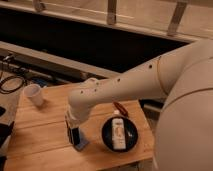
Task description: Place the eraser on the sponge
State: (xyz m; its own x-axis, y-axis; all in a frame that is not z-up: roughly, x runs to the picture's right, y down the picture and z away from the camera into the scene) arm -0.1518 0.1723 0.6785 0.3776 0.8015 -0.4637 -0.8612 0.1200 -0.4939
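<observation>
My gripper [75, 134] points down over the front left part of the wooden table [40, 135], at the end of the white arm that reaches in from the right. A blue sponge [82, 145] shows right at its tip, which is well above the table. The gripper's lower end looks dark. I cannot tell whether that dark part is the eraser, and no eraser shows anywhere else.
A black round plate [107, 140] with a white oblong object [118, 135] on it sits just right of the sponge. A reddish item [120, 108] lies behind the plate. A white cup [33, 94] stands at the table's back left. Cables lie on the floor at left.
</observation>
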